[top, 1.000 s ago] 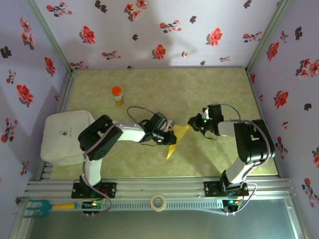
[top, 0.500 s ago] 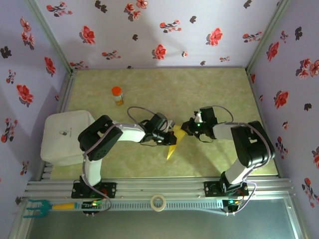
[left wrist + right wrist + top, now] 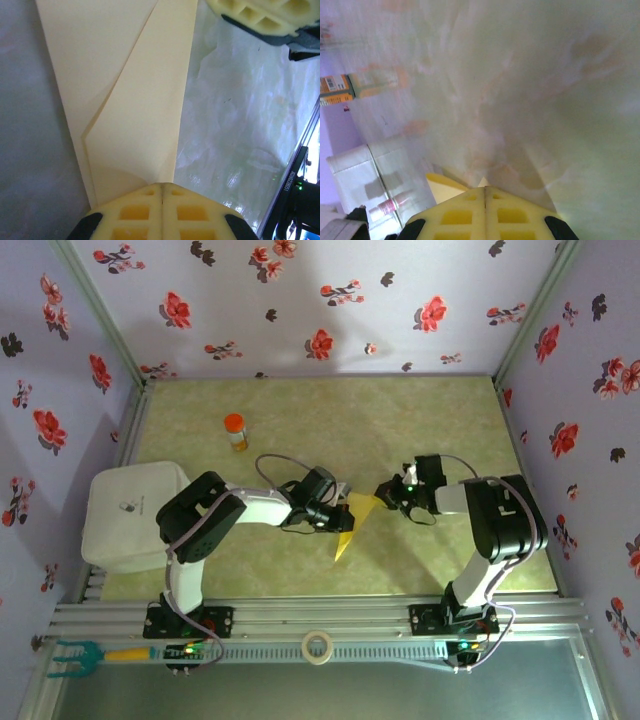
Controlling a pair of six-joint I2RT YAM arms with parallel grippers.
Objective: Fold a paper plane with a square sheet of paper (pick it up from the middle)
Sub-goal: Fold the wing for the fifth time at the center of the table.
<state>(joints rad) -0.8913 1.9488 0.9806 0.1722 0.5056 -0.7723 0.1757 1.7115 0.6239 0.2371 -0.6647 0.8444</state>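
The square sheet of paper [image 3: 350,527] is yellow and folded into a narrow pointed shape, its point toward the near edge of the table. My left gripper [image 3: 338,517] is shut, its tips resting on the paper's left side. In the left wrist view the creased paper [image 3: 130,100] runs away from my shut left gripper [image 3: 162,186], and the right gripper's fingers [image 3: 260,15] show at the top right. My right gripper [image 3: 384,491] is shut at the paper's right corner. A small yellow tip pokes out at the seam of the right gripper [image 3: 485,187], with a raised paper [image 3: 440,187] edge beside it.
An orange-capped bottle [image 3: 235,432] stands at the back left, lying sideways in the right wrist view as the bottle [image 3: 360,85]. A white box [image 3: 130,515] sits at the left edge. A tape roll [image 3: 318,647] and a teal fork tool [image 3: 70,655] lie on the front rail.
My right gripper slid left over the paper's right corner, then drew back right to where it started. The left gripper and the paper's point have not moved.
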